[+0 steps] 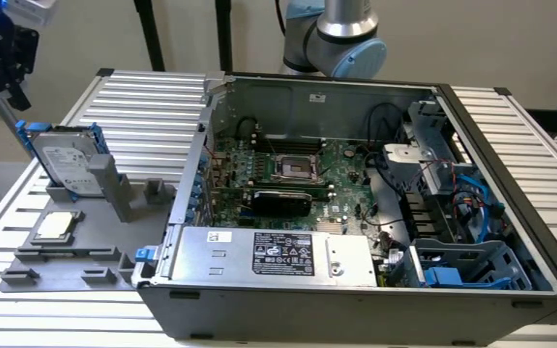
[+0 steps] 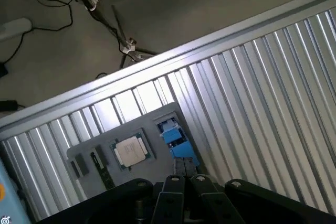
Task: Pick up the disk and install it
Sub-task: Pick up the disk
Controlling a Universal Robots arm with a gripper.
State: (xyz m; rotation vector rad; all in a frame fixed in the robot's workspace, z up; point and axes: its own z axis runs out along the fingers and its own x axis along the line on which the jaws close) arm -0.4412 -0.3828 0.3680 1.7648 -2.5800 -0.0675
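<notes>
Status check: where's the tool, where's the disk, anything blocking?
Tool high above the grey stand, clear of the disk. Disk upright in the stand, beside the open computer case, not installed. Nothing over the disk.

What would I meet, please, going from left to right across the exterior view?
The disk standing in the grey holder → the silver box with a black label → the blue drive cage.

Open computer case (image 1: 356, 297) — motherboard (image 1: 344, 156), processor socket (image 1: 54, 226)
</notes>
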